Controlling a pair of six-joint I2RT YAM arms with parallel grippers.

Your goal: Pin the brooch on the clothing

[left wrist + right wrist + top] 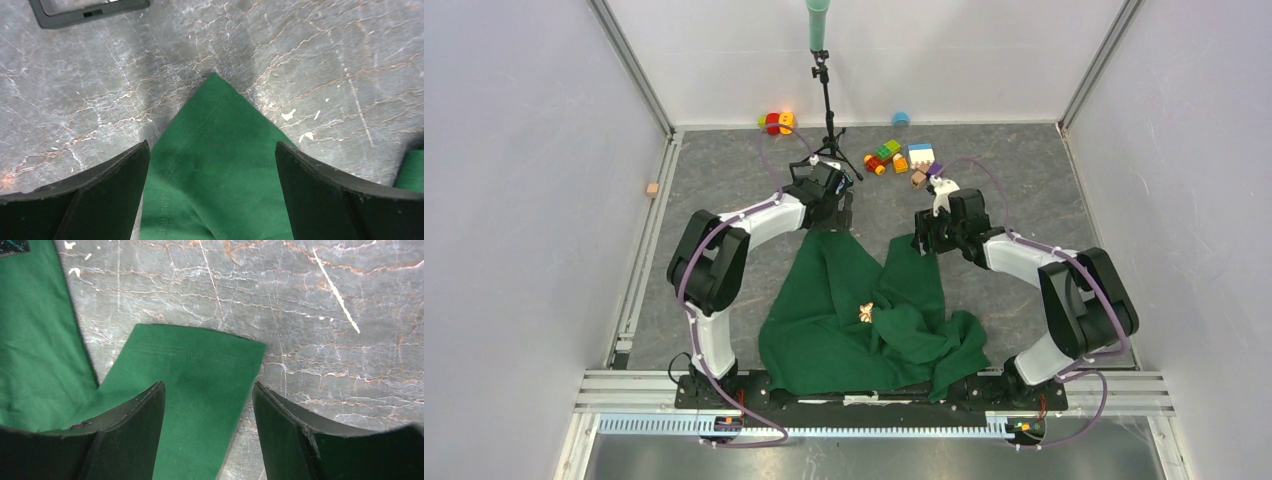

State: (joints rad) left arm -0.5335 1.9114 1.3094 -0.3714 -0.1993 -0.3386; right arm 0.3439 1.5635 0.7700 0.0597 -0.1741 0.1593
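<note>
The dark green T-shirt (864, 310) lies crumpled on the grey table between the arms. The small pale brooch (865, 313) rests on the shirt near its middle; it does not show in either wrist view. My left gripper (829, 215) is open over a pointed far corner of the shirt (215, 150), its fingers (115, 185) on either side of the fabric. My right gripper (927, 240) is open over a hemmed sleeve end (200, 375), its fingers (135, 430) straddling the cloth. Neither gripper holds anything.
A black tripod stand (827, 110) with a green-topped pole stands at the back. Coloured toy blocks (899, 157) and a red-yellow toy (776, 122) lie near the back wall. A small wooden cube (653, 188) sits on the left rail. A black frame (85, 10) shows at the left wrist view's top.
</note>
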